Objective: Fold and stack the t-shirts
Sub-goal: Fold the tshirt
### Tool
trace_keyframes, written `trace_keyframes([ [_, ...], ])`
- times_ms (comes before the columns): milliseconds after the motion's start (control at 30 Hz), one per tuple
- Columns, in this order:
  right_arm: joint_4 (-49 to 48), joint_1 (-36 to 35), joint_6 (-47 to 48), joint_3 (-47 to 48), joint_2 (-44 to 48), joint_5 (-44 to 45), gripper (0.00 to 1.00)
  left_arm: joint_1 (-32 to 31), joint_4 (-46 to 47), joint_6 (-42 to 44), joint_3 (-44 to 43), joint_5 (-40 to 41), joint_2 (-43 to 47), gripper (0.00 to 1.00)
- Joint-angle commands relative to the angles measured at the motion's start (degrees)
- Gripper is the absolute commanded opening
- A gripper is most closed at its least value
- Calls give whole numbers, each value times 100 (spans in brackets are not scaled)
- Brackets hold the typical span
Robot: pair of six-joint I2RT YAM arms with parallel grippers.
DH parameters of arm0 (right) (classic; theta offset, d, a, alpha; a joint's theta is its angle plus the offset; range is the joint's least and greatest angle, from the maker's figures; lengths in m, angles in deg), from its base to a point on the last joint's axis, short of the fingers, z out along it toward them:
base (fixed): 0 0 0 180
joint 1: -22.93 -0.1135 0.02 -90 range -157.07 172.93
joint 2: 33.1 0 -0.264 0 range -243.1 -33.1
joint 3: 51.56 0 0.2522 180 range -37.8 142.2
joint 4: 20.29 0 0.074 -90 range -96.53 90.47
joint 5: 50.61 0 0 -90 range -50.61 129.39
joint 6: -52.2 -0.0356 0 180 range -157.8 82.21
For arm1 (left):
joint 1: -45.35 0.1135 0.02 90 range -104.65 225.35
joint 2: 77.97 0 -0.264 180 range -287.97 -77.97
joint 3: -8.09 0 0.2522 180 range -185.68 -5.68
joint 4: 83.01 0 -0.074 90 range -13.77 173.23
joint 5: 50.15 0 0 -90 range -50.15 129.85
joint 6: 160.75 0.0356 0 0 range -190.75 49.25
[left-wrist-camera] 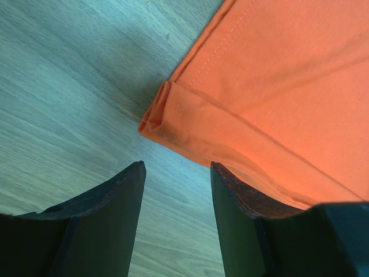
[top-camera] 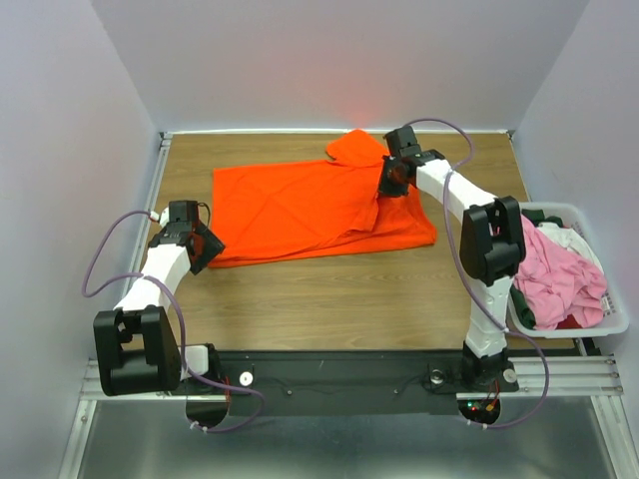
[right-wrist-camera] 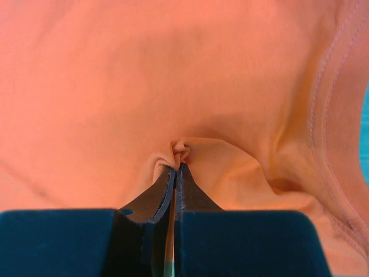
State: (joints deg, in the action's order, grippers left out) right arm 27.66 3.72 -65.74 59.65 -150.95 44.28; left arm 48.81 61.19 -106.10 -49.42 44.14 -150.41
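White bin (top-camera: 574, 331) at wooden table's (top-camera: 329, 289) right edge.

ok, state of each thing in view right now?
orange t-shirt: spread on table, wrinkled
left tool: open, by the shirt's hem corner, holding nothing
right tool: shut on a pinch of the orange t-shirt
bin: holds crumpled pink t-shirt and others
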Motion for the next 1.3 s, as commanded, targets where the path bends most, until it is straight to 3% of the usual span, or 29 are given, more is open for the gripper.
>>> trace_keyframes([
  [0,-132,30,-80,449,-107,241,1,-21,7,108,-117,19,55,61],
  [533,-203,250,-607,828,-564,320,2,-21,-19,143,-55,27,64,61],
  [633,-203,259,-633,855,-661,259,12,-21,-11,152,-55,28,64,61],
  [667,-220,268,-651,811,-661,232,21,-13,-11,152,-55,28,55,61],
  [800,-220,268,-616,671,-547,354,32,-21,-10,143,-81,19,37,61],
  [967,-212,259,-222,460,-135,452,62,-21,-11,266,-204,141,-6,61],
  [1067,-212,259,191,180,243,347,73,-21,-72,336,-379,282,-111,61],
  [1267,-264,259,509,-883,1157,321,78,-12,-81,178,-880,98,-428,59],
])
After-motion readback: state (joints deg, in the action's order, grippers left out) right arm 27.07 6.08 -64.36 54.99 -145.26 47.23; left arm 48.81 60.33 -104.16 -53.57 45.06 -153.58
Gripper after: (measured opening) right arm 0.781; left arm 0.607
